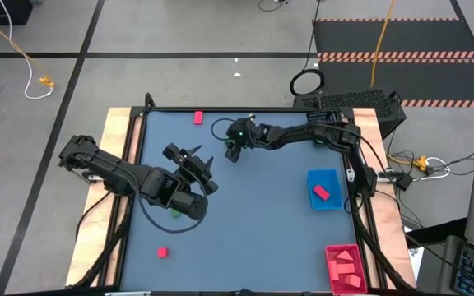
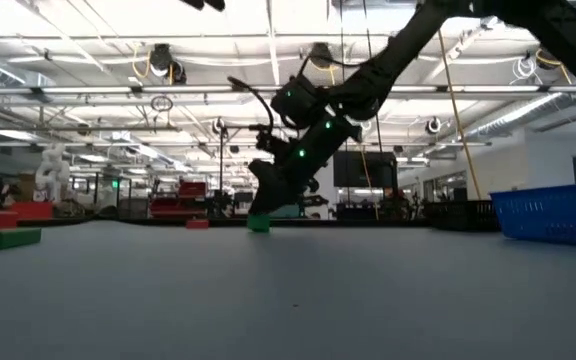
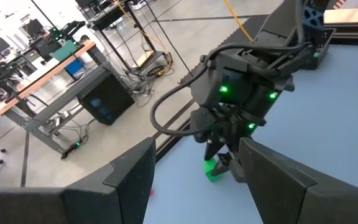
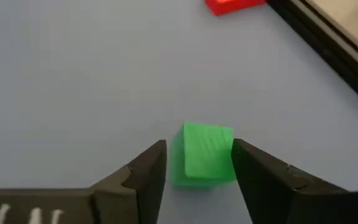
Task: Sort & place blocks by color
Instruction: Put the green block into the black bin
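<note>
A green block [image 4: 207, 154] rests flat on the blue-grey table toward the far middle, also seen in the low view [image 2: 258, 223] and the left wrist view [image 3: 214, 169]. My right gripper [image 4: 197, 143] [image 1: 231, 154] slants down over it, open, one finger on each side of the block. My left gripper [image 1: 202, 168] [image 3: 194, 186] hovers open and empty above the table's left half, pointing at the right gripper. Loose on the table lie a red block [image 1: 197, 117] at the far edge, a second red block [image 1: 162, 252] near left, and a green block [image 1: 175, 214] under the left arm. My right gripper straddles the green block from above, slanting down from the table's right. One finger [image 4: 253, 168] stands right against the block's side [image 4: 229, 155]; beside the other finger a narrow gap seems to remain. I cannot tell whether either finger touches. The block sits flat on the table.
A blue tray [image 1: 336, 177] at the right holds one red block [image 1: 321, 193]. A red tray [image 1: 333, 284] at the near right corner holds several red and pink blocks. A black frame [image 1: 245, 109] rims the table. The middle of the table lies bare.
</note>
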Action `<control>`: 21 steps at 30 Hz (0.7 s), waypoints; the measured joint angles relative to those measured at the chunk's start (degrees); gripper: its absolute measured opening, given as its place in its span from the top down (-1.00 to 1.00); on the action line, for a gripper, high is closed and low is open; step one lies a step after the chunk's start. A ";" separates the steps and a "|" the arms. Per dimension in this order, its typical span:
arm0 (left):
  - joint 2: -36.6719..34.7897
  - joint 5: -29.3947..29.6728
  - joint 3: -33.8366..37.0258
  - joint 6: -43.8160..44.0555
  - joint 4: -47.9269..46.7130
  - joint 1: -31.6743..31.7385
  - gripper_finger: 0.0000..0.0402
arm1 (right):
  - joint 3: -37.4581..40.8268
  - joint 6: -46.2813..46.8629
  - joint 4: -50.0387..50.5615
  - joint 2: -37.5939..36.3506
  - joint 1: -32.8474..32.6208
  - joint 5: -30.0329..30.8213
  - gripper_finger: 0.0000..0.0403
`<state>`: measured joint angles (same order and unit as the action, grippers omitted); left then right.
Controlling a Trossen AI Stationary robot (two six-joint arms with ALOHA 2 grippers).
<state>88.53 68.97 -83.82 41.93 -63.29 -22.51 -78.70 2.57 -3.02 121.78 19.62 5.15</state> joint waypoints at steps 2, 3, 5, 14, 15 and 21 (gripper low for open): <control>0.00 0.02 0.00 -0.03 0.00 -0.01 -0.17 | 0.18 0.23 -0.45 0.10 0.04 0.28 0.17; 0.00 0.03 0.00 -0.20 0.00 -0.01 -0.17 | 0.20 0.24 -0.43 0.10 0.02 0.65 0.19; 0.00 0.11 0.00 -0.55 0.02 0.11 -0.17 | 0.17 -0.13 -0.46 0.13 -0.07 1.12 0.23; 0.00 0.13 0.00 -1.55 -0.08 0.38 -0.17 | 0.17 -3.00 2.01 -0.21 -0.82 1.09 0.55; 0.00 0.13 0.01 -1.54 -0.09 0.38 -0.17 | 0.19 -3.53 2.51 -0.68 -0.99 0.98 0.61; 0.00 0.03 -0.01 -1.43 -0.12 0.07 -0.17 | 0.56 -6.57 6.63 -4.61 -2.50 -0.44 0.97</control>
<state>88.53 69.00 -83.82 40.50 -63.40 -22.44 -78.13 -4.00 3.62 117.17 17.11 4.71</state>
